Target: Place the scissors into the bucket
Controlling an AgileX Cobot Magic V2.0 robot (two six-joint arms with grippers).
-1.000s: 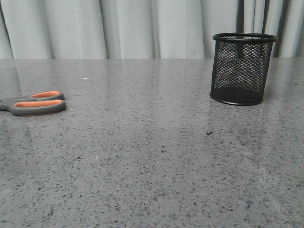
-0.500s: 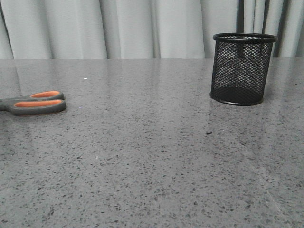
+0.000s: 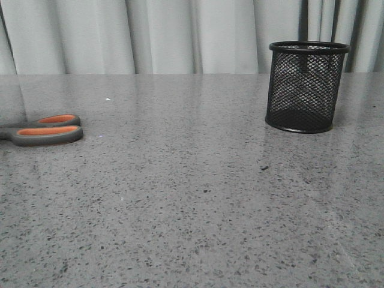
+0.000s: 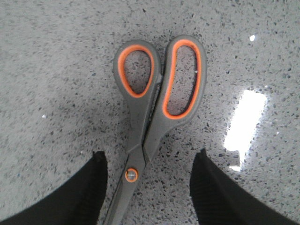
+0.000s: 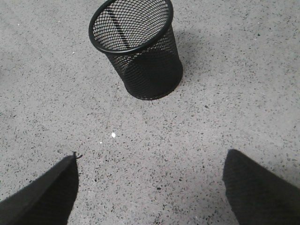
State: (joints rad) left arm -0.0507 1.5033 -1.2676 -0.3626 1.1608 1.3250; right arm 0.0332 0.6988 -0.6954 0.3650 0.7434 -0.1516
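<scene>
The scissors [image 3: 42,129] lie flat on the table at the far left, grey handles with orange lining, blades cut off by the frame edge. In the left wrist view the scissors [image 4: 150,117] lie closed, and my left gripper [image 4: 150,161] is open above them, one finger on each side of the pivot, apart from it. The bucket [image 3: 306,87], a black wire-mesh cup, stands upright at the back right. In the right wrist view the bucket [image 5: 138,51] stands beyond my open, empty right gripper [image 5: 151,164]. Neither gripper shows in the front view.
The grey speckled stone table [image 3: 192,198] spreads across the front view, with pale curtains [image 3: 180,36] behind its far edge. A bright light reflection [image 4: 246,119] lies on the tabletop beside the scissors.
The scissors and bucket have not moved in the front view. Nothing else has visibly changed.
</scene>
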